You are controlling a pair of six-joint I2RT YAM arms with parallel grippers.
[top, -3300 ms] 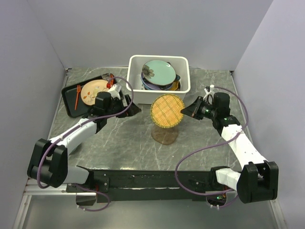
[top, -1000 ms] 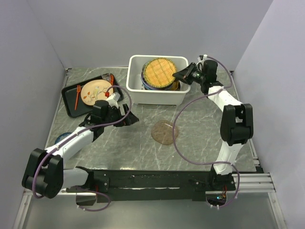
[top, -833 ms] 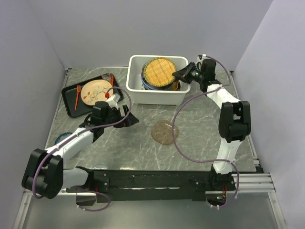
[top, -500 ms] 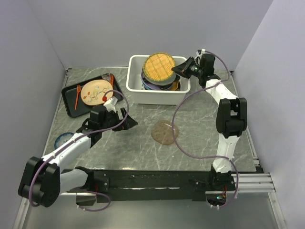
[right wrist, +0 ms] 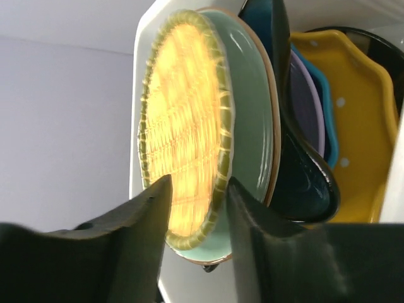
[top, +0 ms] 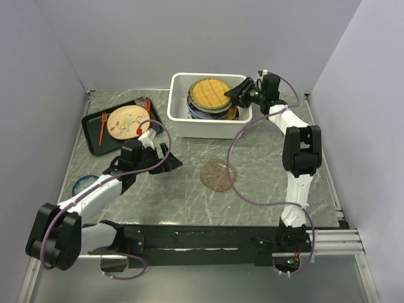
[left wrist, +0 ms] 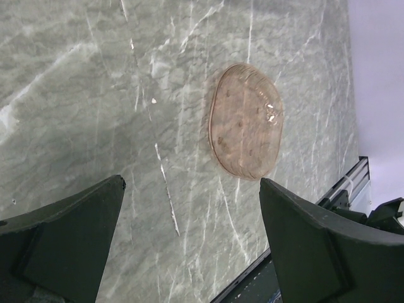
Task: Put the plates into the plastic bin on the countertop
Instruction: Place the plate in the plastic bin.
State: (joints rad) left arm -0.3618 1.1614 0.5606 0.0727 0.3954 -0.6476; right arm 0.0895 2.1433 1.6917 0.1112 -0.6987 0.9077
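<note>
A yellow woven plate with a green rim (top: 210,92) lies on top of the stack in the white plastic bin (top: 208,128). In the right wrist view the woven plate (right wrist: 183,139) rests on a pale green plate (right wrist: 252,126), with a navy plate (right wrist: 303,170) and a yellow scalloped plate (right wrist: 360,126) beside it. My right gripper (top: 238,95) (right wrist: 199,182) straddles the woven plate's rim, jaws parted wider than the rim. A translucent pink plate (top: 218,175) (left wrist: 246,120) lies on the grey countertop (top: 265,164). My left gripper (top: 172,161) (left wrist: 191,183) is open and empty, left of the pink plate.
A flat black tray (top: 95,136) at the back left holds a beige plate (top: 125,121) and an orange utensil (top: 102,126). A small blue bowl (top: 83,185) sits near the left wall. Pale walls close in the left, back and right.
My right gripper carried the woven plate from mid-table to the bin, where it went from tilted up to lying flat on the stack. My left arm drew back toward me.
</note>
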